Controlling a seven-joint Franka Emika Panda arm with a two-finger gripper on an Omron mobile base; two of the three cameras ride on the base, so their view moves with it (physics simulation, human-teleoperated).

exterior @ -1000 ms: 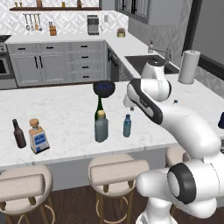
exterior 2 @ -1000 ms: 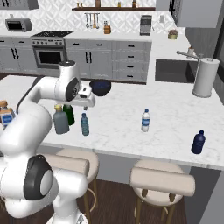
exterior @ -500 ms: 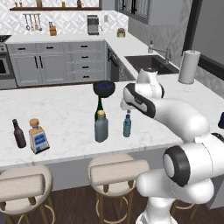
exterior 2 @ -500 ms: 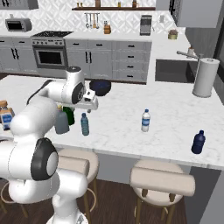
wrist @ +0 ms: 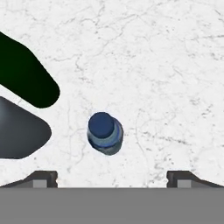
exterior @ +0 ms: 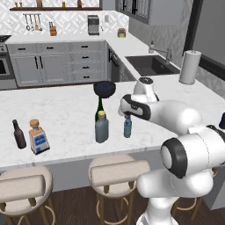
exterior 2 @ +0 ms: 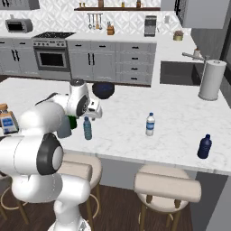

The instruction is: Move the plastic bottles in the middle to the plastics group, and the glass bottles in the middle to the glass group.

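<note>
Since the small teal-blue plastic bottle [wrist: 105,133] is first in line, the hand [wrist: 111,177] hangs just short of it w/ jaws spread about as wide as they go, holding nothing; the blue cap sits roughly centred between the two dark tips, a bit towards the left one, so I'd judge this a line-up for a top-down grab, descent already under way. That bottle stands upright on the white marble surface [exterior: 66,116], mid-island near the front edge, just beside the stout grey-blue bottle w/ tan cap [exterior: 101,127] and the tall dark green wine bottle [exterior: 99,107] right behind that one; all three form the middle cluster, apart but close, so a wide approach makes sense yet risks clipping the grey-blue one. Contents of the three can't be told. Behind them sits a dark bowl [exterior: 104,88], inside too dim to read. Outward: glass group at the island's left end, i.e. small dark brown bottle [exterior: 19,134] and square blue-labelled bottle w/ cork stopper [exterior: 38,137], side by side. Plastics group to the right: whitish bottle w/ blue band [exterior 2: 150,124] and, further right near the edge, a dark blue bottle [exterior 2: 205,146]. That's the likely drop zone for the teal one. A paper towel roll [exterior 2: 211,80] stands by the sink [exterior 2: 178,72].
</note>
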